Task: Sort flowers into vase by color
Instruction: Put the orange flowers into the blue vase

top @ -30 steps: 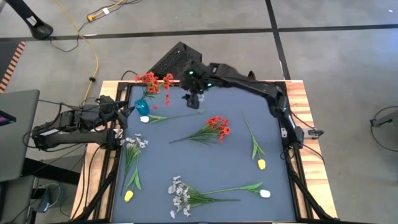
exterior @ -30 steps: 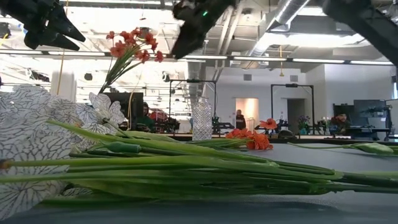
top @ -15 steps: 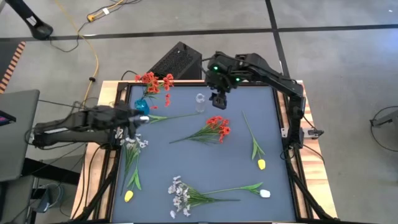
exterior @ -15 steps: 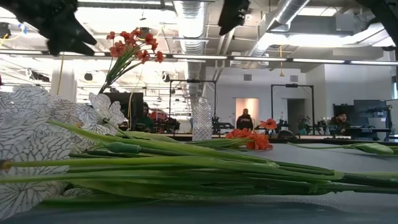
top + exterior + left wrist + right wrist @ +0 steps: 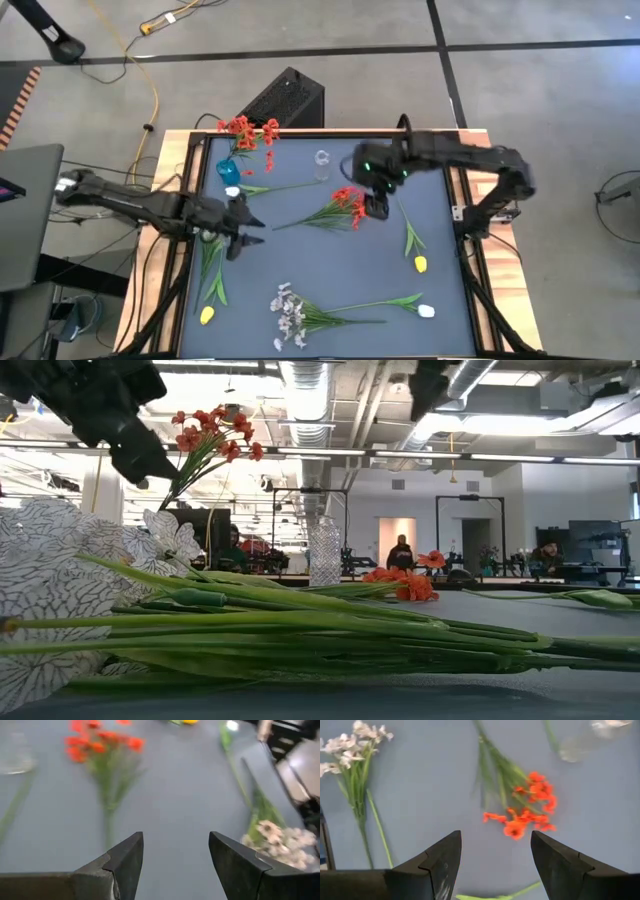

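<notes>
High view: blue vase [image 5: 229,170] at the counter's [image 5: 320,260] far left corner holds a red flower bunch [image 5: 247,131]; clear glass vase [image 5: 322,164] beside it, contents can't tell. Second red bunch [image 5: 345,206] lies mid-counter; right pincer [image 5: 378,207] just beside it, open, empty. Left pincer [image 5: 245,226] open, empty, near the left edge. Low view: red stems stand up from the vase; clear vase looks empty. Wrist views: both pincers spread wide, nothing held.

Red stems [image 5: 344,205] lie mid-mat; white sprays [image 5: 290,315] near front; another red bunch [image 5: 245,132] upright, prob. in vase.
</notes>
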Motion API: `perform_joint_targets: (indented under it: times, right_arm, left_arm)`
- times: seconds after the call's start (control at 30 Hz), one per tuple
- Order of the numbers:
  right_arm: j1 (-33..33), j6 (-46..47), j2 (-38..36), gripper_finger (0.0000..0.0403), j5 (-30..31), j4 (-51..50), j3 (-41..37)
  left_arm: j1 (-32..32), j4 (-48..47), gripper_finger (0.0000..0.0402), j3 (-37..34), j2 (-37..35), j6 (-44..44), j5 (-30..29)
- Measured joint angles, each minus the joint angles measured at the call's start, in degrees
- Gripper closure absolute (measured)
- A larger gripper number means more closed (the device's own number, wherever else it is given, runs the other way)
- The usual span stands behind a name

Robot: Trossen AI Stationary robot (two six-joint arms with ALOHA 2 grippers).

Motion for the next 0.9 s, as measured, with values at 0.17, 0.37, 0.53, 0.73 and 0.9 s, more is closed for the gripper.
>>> perform_joint_targets:
  times: [0.17,0.37,0.53,0.73,0.9]
  right_arm:
    - [7.51,6.45,-7.61,0.0137,4.03,10.90,-16.20]
    - [14.52,16.33,-14.13,0.0137,9.24,23.96,-31.97]
    - [18.47,19.36,-15.34,0.0137,12.01,33.90,-39.95]
    - [20.12,17.17,-13.57,0.0137,16.72,41.46,-43.96]
    - [20.69,16.33,-13.33,0.0137,22.05,42.08,-43.94]
  left_arm:
    - [-7.77,10.37,0.0187,-0.43,11.03,1.26,-6.70]
    - [-9.53,23.26,0.0187,1.39,26.90,6.19,-18.78]
    - [-3.16,22.62,0.0187,6.51,36.30,7.88,-20.95]
    - [4.40,22.24,0.0187,11.32,47.18,7.39,-15.24]
    - [8.24,22.51,0.0187,13.35,52.32,8.09,-16.37]
